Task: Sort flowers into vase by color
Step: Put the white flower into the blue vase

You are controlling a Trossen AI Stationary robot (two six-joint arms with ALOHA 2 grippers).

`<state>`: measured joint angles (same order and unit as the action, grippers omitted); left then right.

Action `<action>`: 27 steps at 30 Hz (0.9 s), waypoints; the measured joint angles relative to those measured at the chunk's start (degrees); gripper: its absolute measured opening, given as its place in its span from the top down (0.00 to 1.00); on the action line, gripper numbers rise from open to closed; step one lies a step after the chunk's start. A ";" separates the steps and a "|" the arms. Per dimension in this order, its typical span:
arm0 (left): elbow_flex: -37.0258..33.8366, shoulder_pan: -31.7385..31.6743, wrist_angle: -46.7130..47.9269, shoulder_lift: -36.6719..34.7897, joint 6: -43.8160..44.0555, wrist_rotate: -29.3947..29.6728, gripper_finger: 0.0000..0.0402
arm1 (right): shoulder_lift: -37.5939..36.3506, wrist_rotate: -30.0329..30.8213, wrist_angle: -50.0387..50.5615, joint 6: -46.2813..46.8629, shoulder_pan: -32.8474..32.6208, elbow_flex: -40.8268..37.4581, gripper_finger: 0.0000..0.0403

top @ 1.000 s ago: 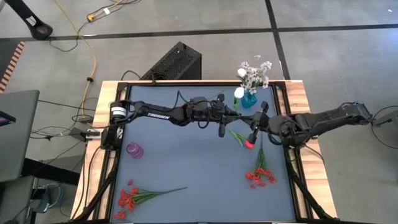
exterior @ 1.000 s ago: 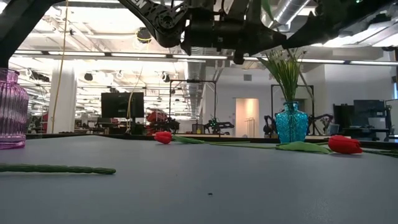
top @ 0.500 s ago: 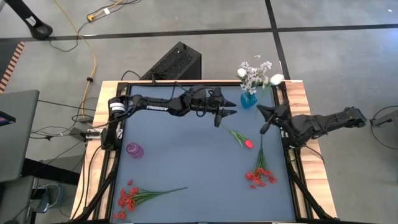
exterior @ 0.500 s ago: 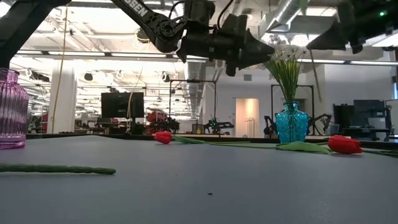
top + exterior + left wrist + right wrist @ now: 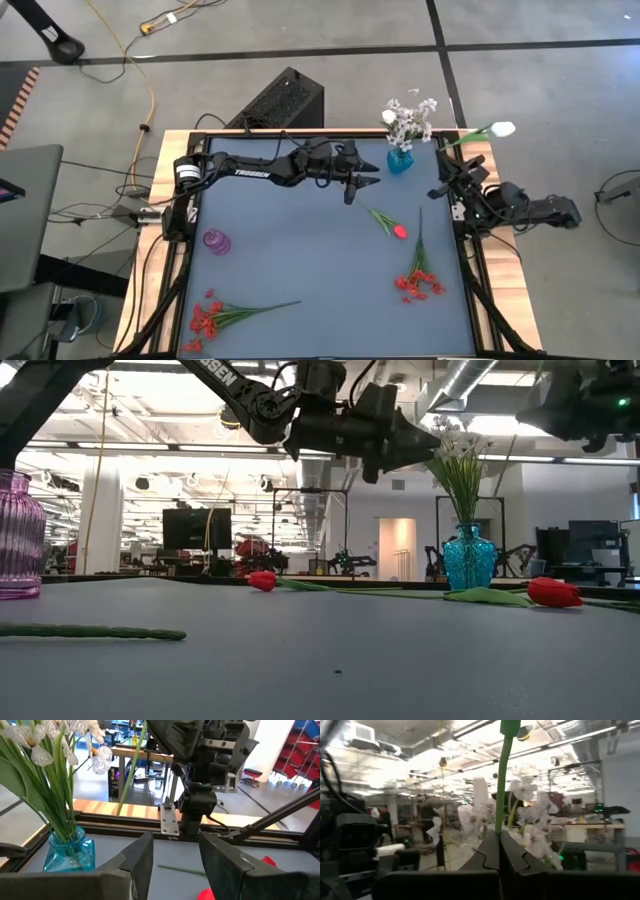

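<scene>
White tulip (image 5: 503, 128) now sits clear of the counter's far right corner, its stem clamped in the right pincer (image 5: 452, 172), which has drawn back from mid-counter to the right edge over the last second. The right wrist view confirms the grip: both fingers closed tight on the green stem (image 5: 504, 775), with the white blossoms of the bouquet ahead. Left pincer (image 5: 366, 183) has released and spread to a moderate gap, holding nothing, and hovers near the far edge beside the blue vase (image 5: 400, 159).

Assessment: a handover from left to right appears complete, and the white tulip is positioned for insertion with the white flowers (image 5: 410, 118) already in that vase.

Outstanding items: red tulip (image 5: 399, 231) lies mid-counter toward the right; one red cluster (image 5: 418, 284) near the right edge; another red cluster (image 5: 205, 320) at the near left corner. Purple vase (image 5: 217, 240) by the left edge is empty.
</scene>
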<state>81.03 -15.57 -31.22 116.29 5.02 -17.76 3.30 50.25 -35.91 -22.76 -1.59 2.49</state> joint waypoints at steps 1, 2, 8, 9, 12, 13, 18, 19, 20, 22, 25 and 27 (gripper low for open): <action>0.00 0.00 0.06 0.00 0.00 0.00 0.63 | 0.01 -1.80 0.00 1.20 1.58 -0.38 0.96; 0.00 0.00 0.06 0.00 0.03 0.02 0.63 | 0.05 -3.05 0.01 2.52 3.16 -0.67 0.96; 0.00 0.14 0.13 0.00 0.64 0.06 0.63 | 0.06 -7.55 0.43 7.54 13.60 -1.83 0.96; 0.00 0.19 0.11 0.00 0.66 0.04 0.63 | 0.06 -9.59 0.70 8.74 15.35 -1.83 0.96; 0.00 0.24 0.09 0.00 0.68 0.04 0.63 | 0.13 -14.40 1.77 12.75 20.27 -1.81 0.96; 0.00 0.24 0.11 0.00 0.71 0.04 0.63 | 0.28 -15.34 2.50 13.93 21.75 -1.81 0.96; 0.00 0.24 0.09 0.00 0.76 0.08 0.63 | 3.19 -20.20 4.34 19.07 28.29 -1.81 0.96; 0.00 0.24 0.11 0.02 0.78 0.15 0.63 | 4.07 -21.38 3.95 19.99 29.46 -1.81 0.96; 0.00 0.24 0.10 0.02 0.79 0.23 0.63 | 4.94 -22.32 3.42 20.57 30.54 -1.81 0.96; 0.00 0.24 0.09 0.02 0.80 0.50 0.63 | 6.55 -23.18 2.54 20.87 32.56 -1.81 0.96; 0.00 0.24 0.11 0.02 0.81 0.50 0.63 | 8.67 -23.74 0.82 21.32 34.90 -1.81 0.96; 0.00 0.24 0.24 0.02 0.65 0.50 0.63 | 10.06 -25.77 -0.22 22.13 36.20 -1.81 0.96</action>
<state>81.03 -15.33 -30.99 116.31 5.66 -17.26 13.36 24.49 -36.12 -0.63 34.61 0.69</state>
